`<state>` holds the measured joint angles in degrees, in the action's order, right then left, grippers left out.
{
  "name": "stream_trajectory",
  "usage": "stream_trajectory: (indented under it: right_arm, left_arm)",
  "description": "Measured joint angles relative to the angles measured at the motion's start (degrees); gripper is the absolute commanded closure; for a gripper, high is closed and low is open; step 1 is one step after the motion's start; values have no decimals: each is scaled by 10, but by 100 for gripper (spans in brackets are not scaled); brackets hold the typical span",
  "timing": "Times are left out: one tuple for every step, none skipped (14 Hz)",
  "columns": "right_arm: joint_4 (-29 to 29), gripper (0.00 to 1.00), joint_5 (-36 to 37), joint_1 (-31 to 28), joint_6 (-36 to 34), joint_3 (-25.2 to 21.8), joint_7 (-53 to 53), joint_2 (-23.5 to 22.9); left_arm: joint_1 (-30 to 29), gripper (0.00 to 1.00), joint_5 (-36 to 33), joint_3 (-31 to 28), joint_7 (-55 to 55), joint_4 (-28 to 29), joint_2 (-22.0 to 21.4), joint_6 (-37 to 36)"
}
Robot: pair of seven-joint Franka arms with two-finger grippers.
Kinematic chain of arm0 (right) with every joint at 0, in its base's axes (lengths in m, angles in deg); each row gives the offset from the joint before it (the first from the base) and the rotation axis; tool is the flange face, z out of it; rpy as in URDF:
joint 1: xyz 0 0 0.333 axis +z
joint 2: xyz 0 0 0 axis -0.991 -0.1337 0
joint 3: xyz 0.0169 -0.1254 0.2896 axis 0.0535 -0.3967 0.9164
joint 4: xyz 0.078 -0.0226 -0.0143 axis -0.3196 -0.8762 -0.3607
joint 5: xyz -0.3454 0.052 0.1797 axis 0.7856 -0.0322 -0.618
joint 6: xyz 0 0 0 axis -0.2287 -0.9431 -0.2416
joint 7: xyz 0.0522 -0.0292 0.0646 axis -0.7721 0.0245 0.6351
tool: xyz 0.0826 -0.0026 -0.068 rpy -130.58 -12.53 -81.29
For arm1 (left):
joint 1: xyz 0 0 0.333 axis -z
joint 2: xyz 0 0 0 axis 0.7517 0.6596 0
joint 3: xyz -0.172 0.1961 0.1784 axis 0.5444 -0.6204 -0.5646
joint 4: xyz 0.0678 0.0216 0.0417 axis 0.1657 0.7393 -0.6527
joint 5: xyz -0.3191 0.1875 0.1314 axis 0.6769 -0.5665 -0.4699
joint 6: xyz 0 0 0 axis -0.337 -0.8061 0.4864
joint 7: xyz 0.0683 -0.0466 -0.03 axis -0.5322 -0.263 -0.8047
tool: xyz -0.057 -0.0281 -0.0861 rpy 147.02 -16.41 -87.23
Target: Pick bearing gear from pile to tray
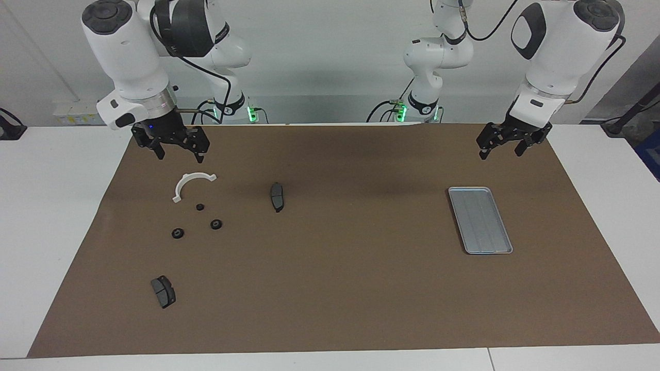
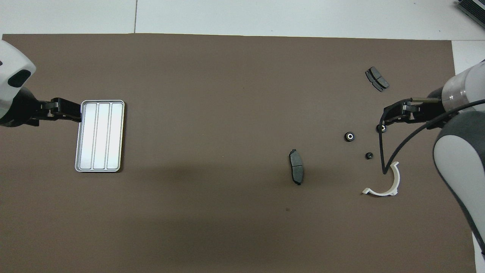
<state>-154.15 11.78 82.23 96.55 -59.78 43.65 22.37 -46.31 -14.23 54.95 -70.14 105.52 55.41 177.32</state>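
Gears (image 1: 200, 207), three, loose beside white arc (image 1: 192, 183); tray (image 1: 480, 220) bare; left gripper (image 1: 502, 147) and right gripper (image 1: 176, 146) raised, fingers spread, holding nothing.

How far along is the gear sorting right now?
Nothing looks done: the tray holds no parts. Nothing is in hand: the right gripper hangs open over the mat near the white arc piece, and the left gripper waits open near the tray. All three black gears remain to move.

White table (image 1: 41, 216), brown mat (image 1: 340, 288)
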Motion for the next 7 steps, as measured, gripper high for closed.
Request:
stream_trajectory:
  right_arm:
    - [1,0,0,-1,0,0,6,0]
    - [4,0,0,-7,1,-1,23,-1]
    - [11,0,0,-15,2,-2,36,-2]
    - [14,0,0,-21,0,-3,43,-2]
    - [14,0,0,-24,0,-3,44,-1]
    - [14,0,0,-25,4,-3,44,-2]
    - [14,0,0,-25,4,-3,44,-2]
  left_arm:
    - [0,0,0,0,0,0,0,0]
    - [0,0,0,0,0,0,0,0]
    - [0,0,0,0,0,0,0,0]
    - [0,0,0,0,0,0,0,0]
    - [0,0,0,0,0,0,0,0]
    - [0,0,0,0,0,0,0,0]
    - [0,0,0,0,0,0,0,0]
